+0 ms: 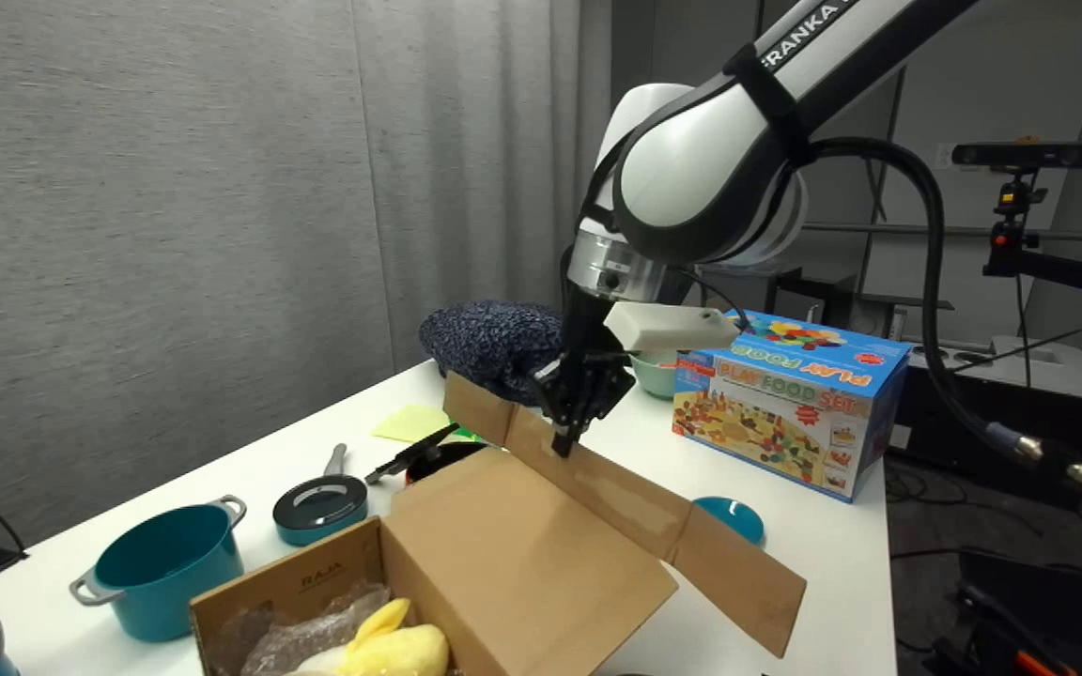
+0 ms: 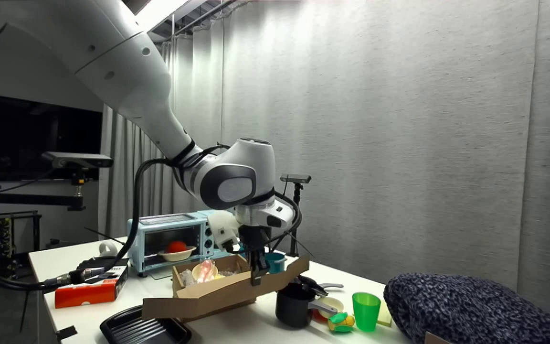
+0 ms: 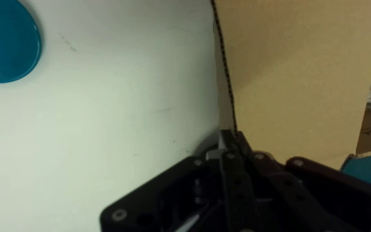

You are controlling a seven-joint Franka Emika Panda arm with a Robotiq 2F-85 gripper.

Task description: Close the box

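The brown cardboard box [image 1: 503, 563] stands open on the table, with bubble wrap and a yellow soft item [image 1: 400, 648] inside. Its large lid flap slopes outward, with a narrow creased end flap [image 1: 616, 488] along the outer edge. The box also shows in an exterior view [image 2: 217, 296] and in the wrist view [image 3: 301, 80]. My gripper [image 1: 563, 443] points down at the lid's outer edge. In the wrist view my fingers [image 3: 233, 138] are closed together with the cardboard edge between them. The gripper also shows at the flap in an exterior view [image 2: 256, 277].
A teal pot [image 1: 165, 573] and a pan [image 1: 320, 507] stand beside the box. A dark pot [image 2: 294, 306], green cup [image 2: 366, 310] and black grill tray [image 2: 143, 329] are near the flap. A printed toy box [image 1: 776, 404] and a blue lid [image 1: 731, 518] lie beyond it.
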